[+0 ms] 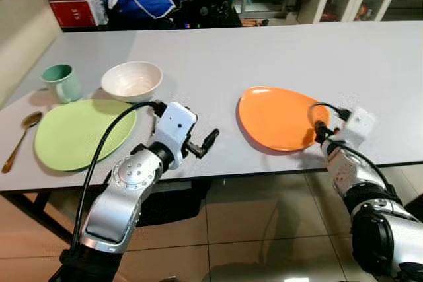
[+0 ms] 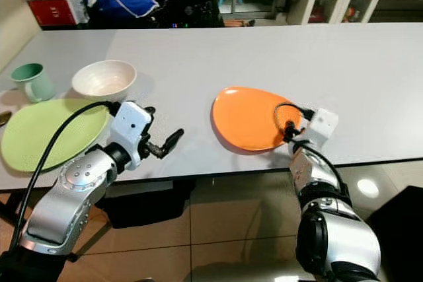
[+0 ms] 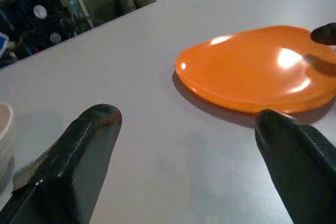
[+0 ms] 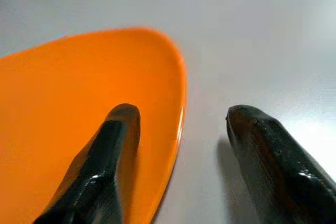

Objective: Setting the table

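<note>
- Table (image 1: 277, 51) is grey, with an orange plate (image 1: 277, 118) near its near edge, right of centre.
- Right gripper (image 4: 178, 129) sits at the orange plate's right rim, fingers spread: one finger over the plate, the other over the bare table beside it, nothing clamped.
- Left gripper (image 3: 189, 156) hovers over the table near the near edge, fingers apart and empty, pointing right toward the orange plate.
- Green plate (image 1: 79, 133) lies at the left; a white bowl (image 1: 132, 80) and green mug (image 1: 61, 82) stand just beyond it, and a gold spoon (image 1: 20, 137) lies left of it.
</note>
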`<state>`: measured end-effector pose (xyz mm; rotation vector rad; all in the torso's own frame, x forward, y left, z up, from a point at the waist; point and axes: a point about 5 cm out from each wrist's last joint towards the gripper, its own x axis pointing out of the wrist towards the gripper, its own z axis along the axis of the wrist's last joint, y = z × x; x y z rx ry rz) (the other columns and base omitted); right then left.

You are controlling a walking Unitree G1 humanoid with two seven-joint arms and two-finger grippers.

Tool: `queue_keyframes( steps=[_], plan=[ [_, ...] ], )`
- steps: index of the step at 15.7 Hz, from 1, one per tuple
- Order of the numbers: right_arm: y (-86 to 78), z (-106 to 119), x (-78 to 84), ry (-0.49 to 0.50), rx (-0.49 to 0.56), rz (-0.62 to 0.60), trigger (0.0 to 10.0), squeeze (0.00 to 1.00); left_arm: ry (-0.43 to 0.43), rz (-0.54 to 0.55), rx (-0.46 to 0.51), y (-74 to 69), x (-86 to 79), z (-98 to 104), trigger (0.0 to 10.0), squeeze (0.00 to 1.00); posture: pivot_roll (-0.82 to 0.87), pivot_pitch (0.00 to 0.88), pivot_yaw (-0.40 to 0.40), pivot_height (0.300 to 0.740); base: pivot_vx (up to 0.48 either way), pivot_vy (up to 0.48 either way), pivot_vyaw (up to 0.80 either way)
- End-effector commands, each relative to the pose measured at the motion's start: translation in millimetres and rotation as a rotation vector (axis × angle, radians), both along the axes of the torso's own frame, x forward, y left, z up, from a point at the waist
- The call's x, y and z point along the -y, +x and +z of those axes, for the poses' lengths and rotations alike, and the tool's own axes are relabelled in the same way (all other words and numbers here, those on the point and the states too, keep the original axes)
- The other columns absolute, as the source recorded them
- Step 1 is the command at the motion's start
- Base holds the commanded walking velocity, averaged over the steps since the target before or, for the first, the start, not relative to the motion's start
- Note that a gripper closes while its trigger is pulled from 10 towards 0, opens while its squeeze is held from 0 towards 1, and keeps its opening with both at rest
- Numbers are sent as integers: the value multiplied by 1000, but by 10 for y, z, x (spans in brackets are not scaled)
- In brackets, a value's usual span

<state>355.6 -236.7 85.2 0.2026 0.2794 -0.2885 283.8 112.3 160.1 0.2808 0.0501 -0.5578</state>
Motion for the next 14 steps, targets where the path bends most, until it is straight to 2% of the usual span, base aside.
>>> queue_keyframes(
  steps=[1,2,4,5,6,7,8,10,11,12,14],
  plan=[
    [9,55,2,-131,34,40,10000,0,8,29,38,39,-28,53,10000,0,6,0,22,740,0,0,0],
    [24,122,7,-164,86,38,10000,0,1,47,44,51,-33,66,10000,0,6,0,21,740,0,0,0],
    [54,377,50,-257,260,5,10000,0,-14,103,92,86,-64,140,10000,0,9,0,20,740,0,0,0],
    [51,555,66,-239,368,-16,10000,0,-10,145,143,95,-105,198,10000,0,1,0,11,740,0,0,0],
    [26,702,45,-219,434,-12,10000,0,-9,162,174,90,-132,246,10000,0,-5,0,8,740,0,0,0],
    [-8,798,-51,-209,466,33,10000,0,-19,182,184,83,-164,274,10000,0,-16,0,14,740,0,0,0],
    [-126,884,-277,-170,473,115,10000,0,-29,197,188,57,-194,293,10000,0,-59,0,44,740,0,240,0],
    [-274,923,-499,-120,484,171,10000,0,-59,203,192,43,-187,309,10000,0,-71,0,48,740,0,386,0],
    [-422,917,-675,-126,504,220,10000,0,-82,207,190,61,-140,290,10000,0,-66,0,42,740,0,416,0],
    [-548,901,-786,-120,508,243,10000,0,-105,239,183,69,-125,260,10000,0,-66,0,34,740,0,424,0],
    [-684,889,-880,-99,489,287,10000,0,-117,258,176,25,-127,236,10000,0,-48,0,12,740,0,422,0]
  ],
)
